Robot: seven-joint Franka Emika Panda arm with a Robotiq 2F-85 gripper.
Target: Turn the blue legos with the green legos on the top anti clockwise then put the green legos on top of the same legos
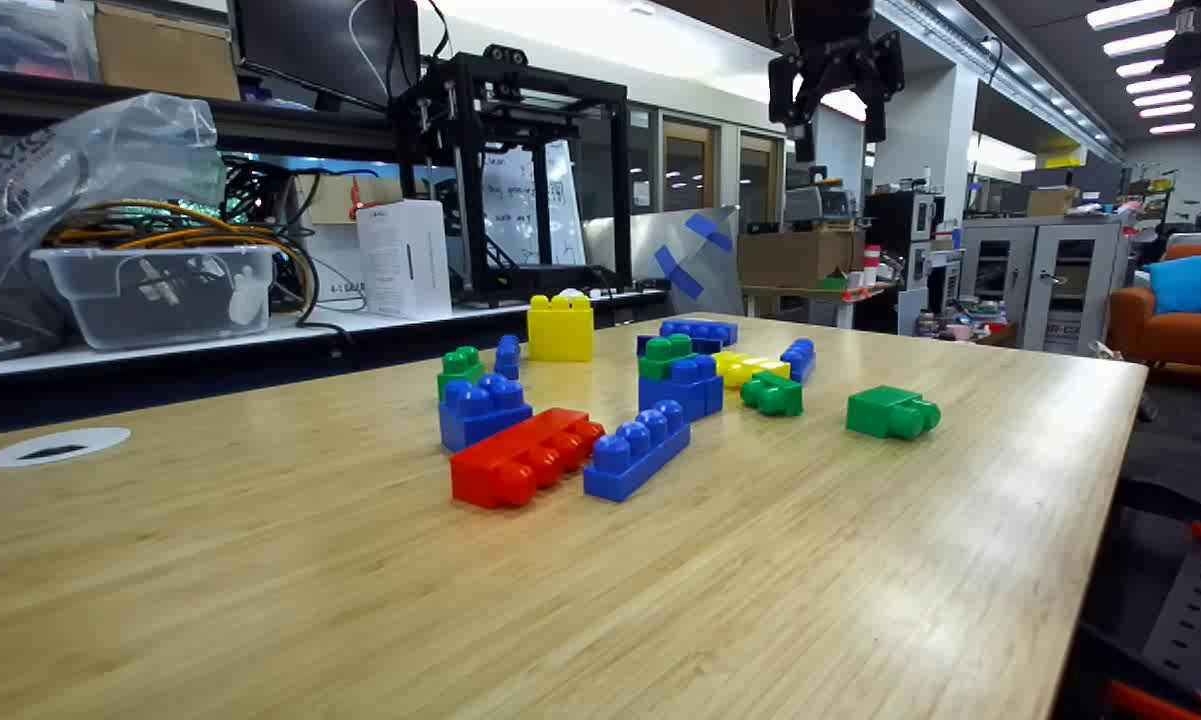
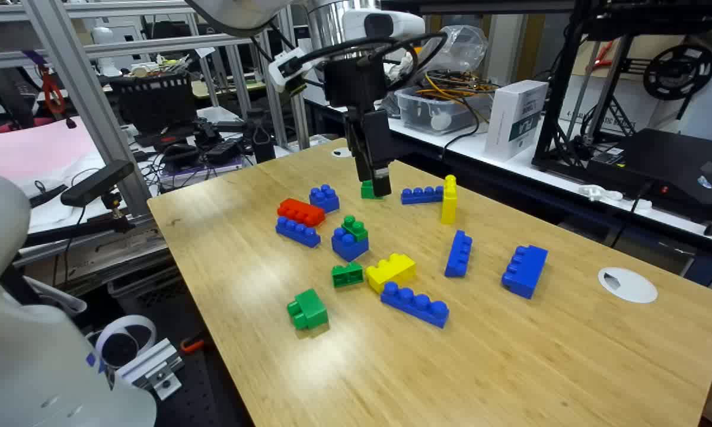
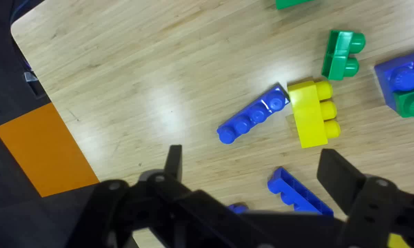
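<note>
We find the gripper (image 1: 840, 137) spread, empty, above the counter (image 2: 539, 356). The blue block (image 2: 350, 247), green brick (image 2: 356, 229) atop, stands between a low blue bar (image 2: 298, 234) and a yellow brick (image 2: 392, 270). We judge the pair light, rigid, slick: best gripped by opposite blue walls.

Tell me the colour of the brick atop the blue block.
The brick is green; clearest in an exterior view.

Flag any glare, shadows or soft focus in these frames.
Wrist view: bright glare patches on the tabletop, gripper dark and soft-edged. In an exterior view: ceiling lights blown out, faint red tint on the tabletop before the red brick. In an exterior view: sheen and a soft shadow by the nearest green brick.
</note>
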